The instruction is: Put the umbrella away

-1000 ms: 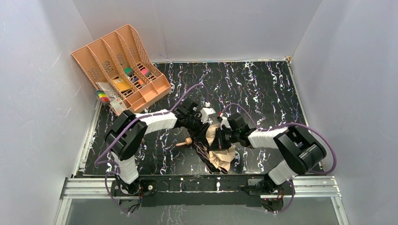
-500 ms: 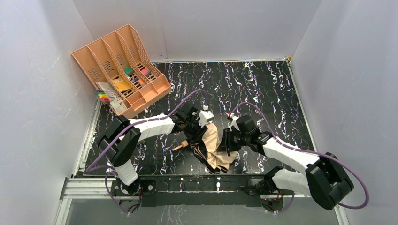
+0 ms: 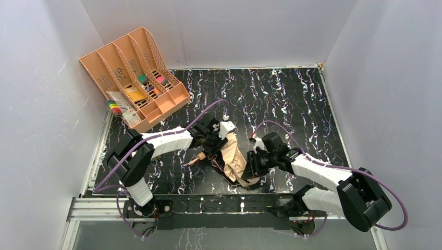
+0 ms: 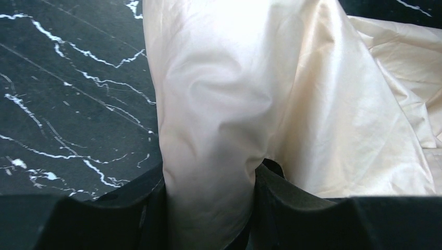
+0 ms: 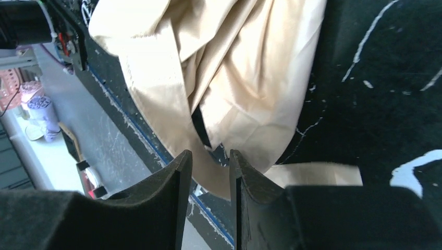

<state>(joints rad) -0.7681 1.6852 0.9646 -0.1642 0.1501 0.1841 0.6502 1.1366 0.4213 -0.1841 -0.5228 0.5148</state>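
The umbrella lies near-centre on the surface, between both hands. The left hand pinches a fold of its fabric. The right hand is partly open, with nothing between its fingers. Tugging loose cloth alone may let it slip free or tear.

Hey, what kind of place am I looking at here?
Most likely a robot test booth in a lab, not a home. Plain white walls box in a black marbled table, and the left arm and right arm are bolted to a metal rail.
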